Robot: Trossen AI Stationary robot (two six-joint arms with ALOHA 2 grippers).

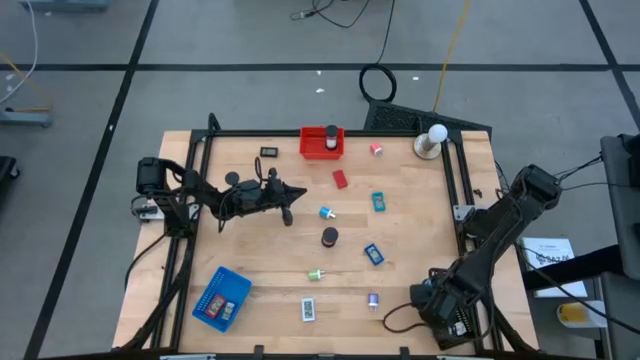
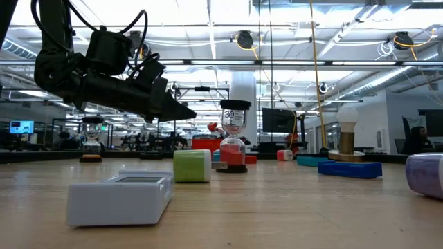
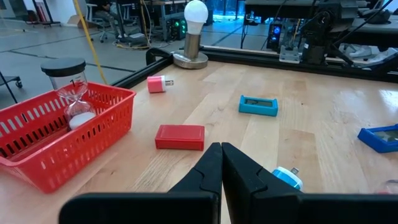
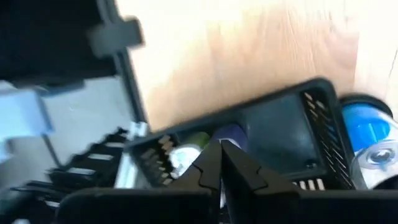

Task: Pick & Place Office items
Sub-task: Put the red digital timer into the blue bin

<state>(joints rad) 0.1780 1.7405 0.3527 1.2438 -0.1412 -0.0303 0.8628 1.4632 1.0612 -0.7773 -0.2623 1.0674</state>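
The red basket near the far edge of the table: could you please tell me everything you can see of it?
The red basket is a rectangular tray that looks like plastic, with slotted lattice walls and a solid rim. It sits upright and flat on the wooden table, by the far edge near the middle. Inside stands an hourglass with a dark cap and pale sand. A flat red block lies close beside it, not touching. Neither gripper touches it.
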